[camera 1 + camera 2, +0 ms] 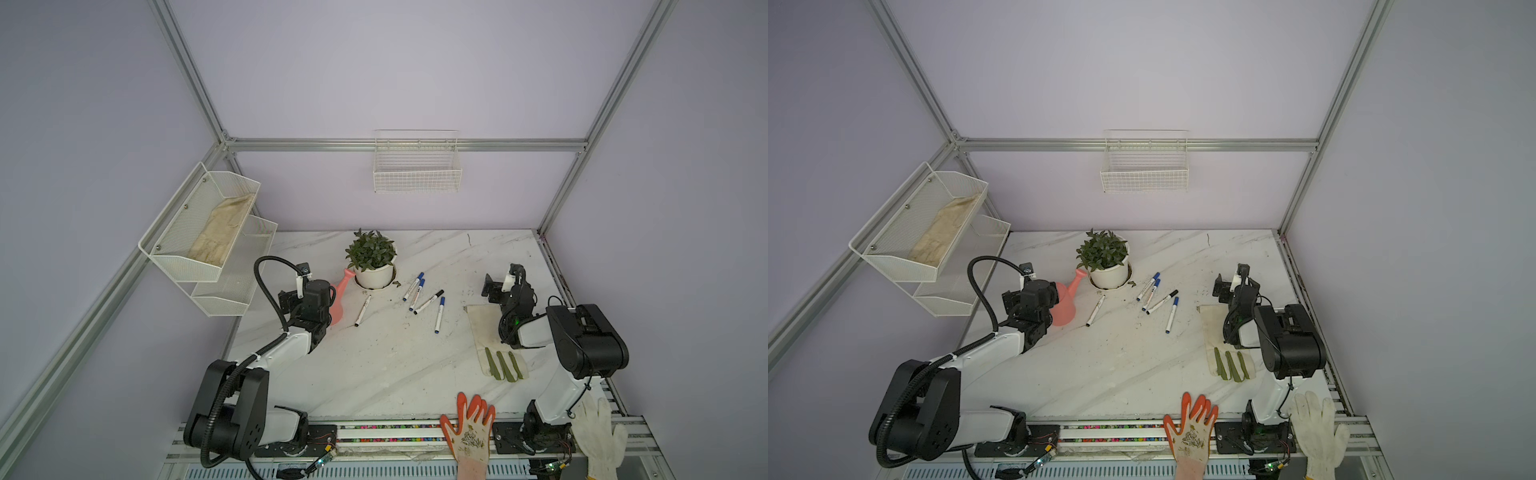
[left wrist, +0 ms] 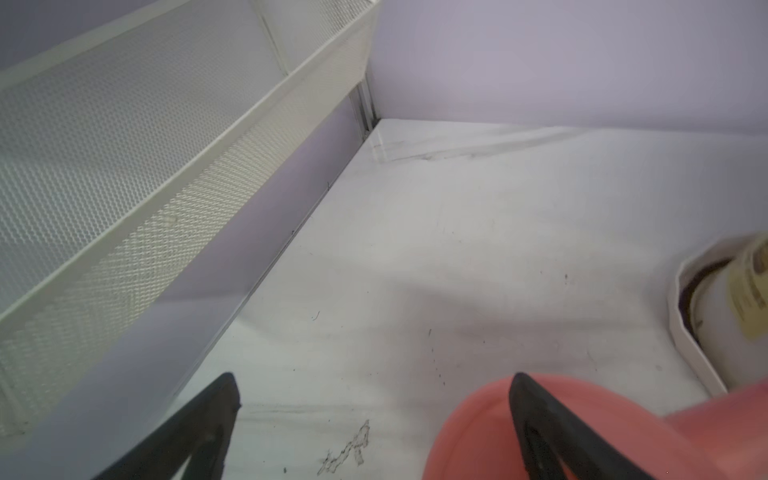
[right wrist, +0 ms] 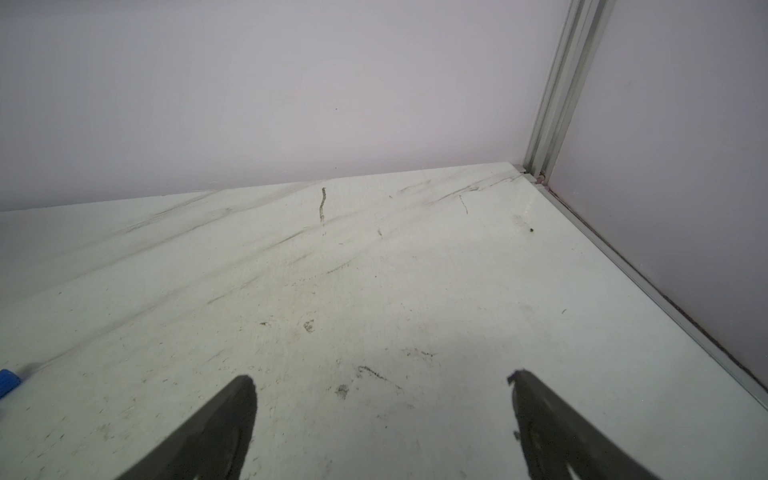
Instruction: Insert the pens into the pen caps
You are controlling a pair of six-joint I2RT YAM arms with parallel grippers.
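Left tool point(image 2: 374, 376) open, nothing betw. jaws; one finger overlaps the pink plastic watering can point(image 2: 469, 432), contact unclear. Right tool point(image 3: 380, 376) open above bare counter point(image 3: 332, 291): white marble-look, scuffed. Pot point(image 2: 715, 324) cut off at view edge. Five pens point(image 1: 428, 302) lie mid-counter near pot, four clustered, one apart. Pen caps point(image 1: 420, 276) look seated on ends, too small to confirm. Lilac walls point(image 1: 415, 62), alu frame point(image 1: 415, 144).

Robot lab cell: aluminium frame point(image 1: 311, 144), plain walls point(image 1: 395, 75).
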